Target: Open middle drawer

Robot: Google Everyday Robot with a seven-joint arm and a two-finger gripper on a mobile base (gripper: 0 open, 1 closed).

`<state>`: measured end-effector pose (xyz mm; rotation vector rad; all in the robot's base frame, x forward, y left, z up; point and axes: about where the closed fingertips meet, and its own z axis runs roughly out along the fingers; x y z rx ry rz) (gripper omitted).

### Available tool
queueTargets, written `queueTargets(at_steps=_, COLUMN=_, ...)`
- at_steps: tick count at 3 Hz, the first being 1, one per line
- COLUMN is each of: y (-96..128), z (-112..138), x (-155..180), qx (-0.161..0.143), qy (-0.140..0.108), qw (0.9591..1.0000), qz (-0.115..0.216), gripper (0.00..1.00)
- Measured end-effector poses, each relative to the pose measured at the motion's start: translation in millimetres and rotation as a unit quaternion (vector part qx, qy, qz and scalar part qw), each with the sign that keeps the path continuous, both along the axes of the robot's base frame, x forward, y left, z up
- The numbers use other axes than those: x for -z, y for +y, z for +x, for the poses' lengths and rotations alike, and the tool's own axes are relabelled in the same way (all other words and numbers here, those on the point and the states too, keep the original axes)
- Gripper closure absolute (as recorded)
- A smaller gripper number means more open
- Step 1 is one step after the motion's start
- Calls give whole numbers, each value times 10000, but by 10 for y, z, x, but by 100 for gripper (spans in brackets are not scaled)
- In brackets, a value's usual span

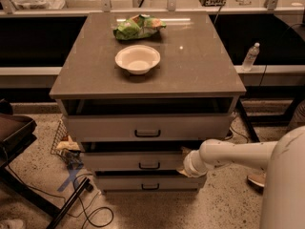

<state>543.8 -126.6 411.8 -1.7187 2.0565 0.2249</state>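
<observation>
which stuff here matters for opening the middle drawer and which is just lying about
Job: middle drawer, its handle, gripper at the drawer's right end.
Lying about: bowl, green bag, bottle, top drawer, bottom drawer.

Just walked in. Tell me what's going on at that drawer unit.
The robot's arm reaches in from the right, with its pincer at the right end of the middle drawer, well to the side of the dark handle. The drawer shows a dark gap above its front but none of its interior, so it looks barely open at most. A white bowl and a green bag sit on the cabinet top.
</observation>
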Motion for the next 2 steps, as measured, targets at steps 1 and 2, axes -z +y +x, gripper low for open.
queueTargets(at_steps=1, y=0, z=-1, x=0, qx=0, qy=0, qw=10000, qz=0, gripper=100)
queueTargets(at_steps=2, y=0, z=-1, x=-1, qx=0, qy=0, qw=10000, qz=0, gripper=100)
